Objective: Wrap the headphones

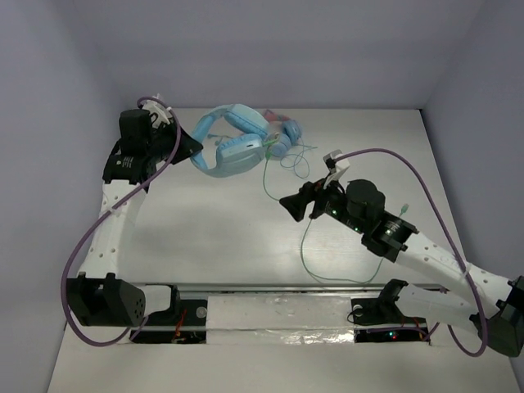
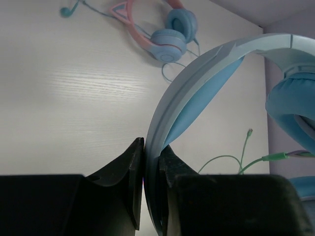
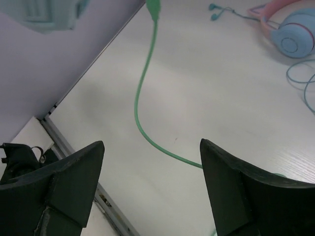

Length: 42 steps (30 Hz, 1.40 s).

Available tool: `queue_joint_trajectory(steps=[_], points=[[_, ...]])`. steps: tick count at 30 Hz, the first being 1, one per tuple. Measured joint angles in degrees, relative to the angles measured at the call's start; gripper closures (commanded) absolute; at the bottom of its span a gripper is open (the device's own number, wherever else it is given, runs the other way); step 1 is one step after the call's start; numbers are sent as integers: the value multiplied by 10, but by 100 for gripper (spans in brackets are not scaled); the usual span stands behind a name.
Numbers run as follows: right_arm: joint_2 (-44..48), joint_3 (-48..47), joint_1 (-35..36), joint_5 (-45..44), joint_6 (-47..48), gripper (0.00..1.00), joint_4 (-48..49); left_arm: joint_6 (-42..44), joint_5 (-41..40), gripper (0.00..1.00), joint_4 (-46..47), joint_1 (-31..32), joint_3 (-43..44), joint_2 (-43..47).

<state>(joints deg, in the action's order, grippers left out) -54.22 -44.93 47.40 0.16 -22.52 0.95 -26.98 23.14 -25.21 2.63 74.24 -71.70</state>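
Left claw pinched on headband of headphones, right claw spread wide above green cable on table.

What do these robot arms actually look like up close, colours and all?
Two slim white arms with black joints. Each ends in a black gripper, left and right, with two wedge-shaped fingers. A purple cable loops along each arm, and small red and green lights glow near the bases.

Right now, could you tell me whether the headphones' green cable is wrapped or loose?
Loose: the green cable trails unwound across the table from the headphones, passing under the open right pincer.
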Motion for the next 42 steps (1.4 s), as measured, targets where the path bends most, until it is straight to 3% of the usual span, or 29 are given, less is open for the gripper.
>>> queue_joint_trajectory(steps=[15, 22, 27, 34, 38, 42], points=[[-29, 57, -6, 111, -3, 40, 59, 31, 83, 100, -12, -9, 40, 41], [-6, 123, -9, 111, -35, 27, 81, 2, 126, 100, 11, -16, 40, 55], [-2, 140, -9, 110, -52, 25, 90, -29, 153, 100, 50, -23, 40, 70], [-16, 146, -9, 111, -58, 24, 128, -61, 178, 100, 75, -36, 54, 70], [-25, 158, -12, 112, -63, 32, 144, -87, 198, 100, 101, -43, 55, 70], [-29, 171, -13, 113, -72, 34, 163, -110, 217, 100, 122, -50, 55, 70]])
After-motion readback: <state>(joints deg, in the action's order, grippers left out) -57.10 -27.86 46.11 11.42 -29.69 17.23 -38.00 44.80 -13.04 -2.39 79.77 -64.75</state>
